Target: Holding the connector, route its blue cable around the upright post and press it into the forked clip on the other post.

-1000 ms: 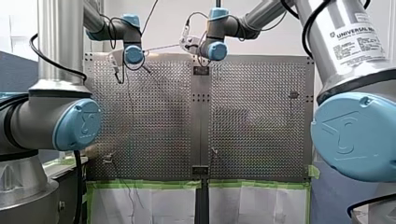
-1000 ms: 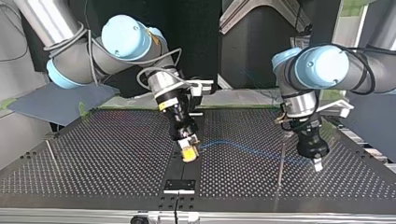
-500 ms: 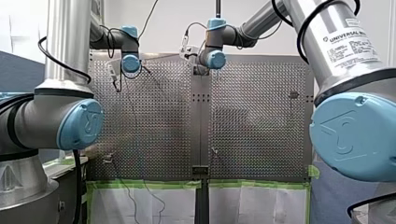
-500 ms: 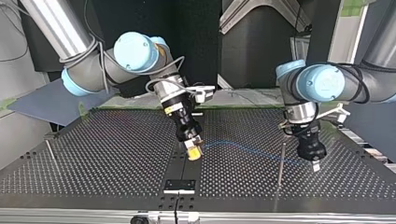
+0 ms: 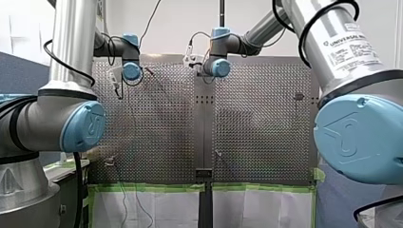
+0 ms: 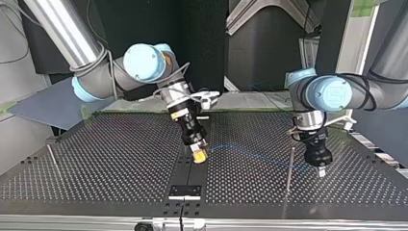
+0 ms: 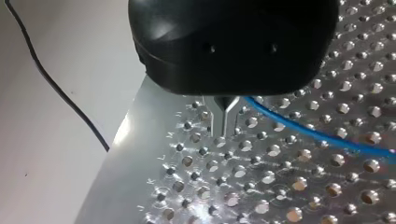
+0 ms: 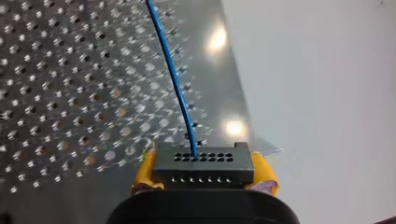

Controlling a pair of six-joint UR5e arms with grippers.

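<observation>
1. Your right gripper (image 8: 205,171) pinches the black connector (image 8: 203,163) between yellow pads, and the blue cable (image 8: 175,79) runs out from it over the desk (image 6: 106,163).
2. Your left gripper (image 7: 225,116) has its metal fingers pressed together, apparently on the cable, though the contact is hard to see.
3. Lead the cable low around the upright post (image 6: 289,166) without tugging the connector.
4. The other post (image 6: 52,156) stands well apart, and you cannot make out its fork.
5. The desk is perforated metal, with green tape (image 5: 142,188) along its edge.

Robotics lab: perforated metal table (image 6: 106,163), blue-jointed robot arms (image 6: 82,53).
</observation>
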